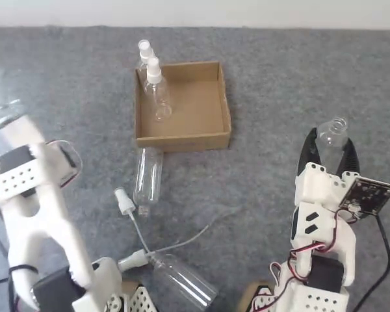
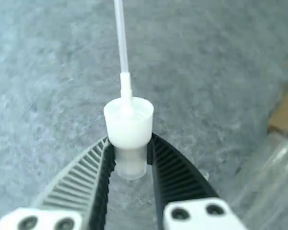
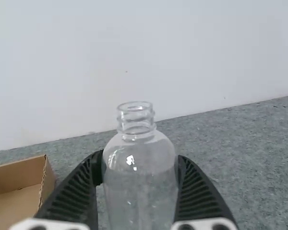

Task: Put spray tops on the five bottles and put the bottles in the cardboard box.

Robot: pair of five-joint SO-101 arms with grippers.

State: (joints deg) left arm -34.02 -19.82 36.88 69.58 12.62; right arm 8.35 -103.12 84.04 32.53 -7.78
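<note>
Left gripper [image 2: 129, 163]: jaws clamped on a spray top [image 2: 128, 127], dip tube pointing away over the grey felt [image 1: 279, 84]. Right gripper [image 3: 137, 191]: jaws closed around an upright, uncapped bottle [image 3: 137, 158], well apart from the cardboard box [image 1: 182, 140], with a stretch of felt between. Two capped bottles [image 1: 157, 91] stand at the box's far left corner. One uncapped bottle [image 1: 148, 175] lies just before the near wall, a loose spray top [image 1: 124, 201] beside its mouth. Another bottle [image 1: 182, 281] lies between the arm bases, a further top [image 1: 133, 260] beside its neck.
</note>
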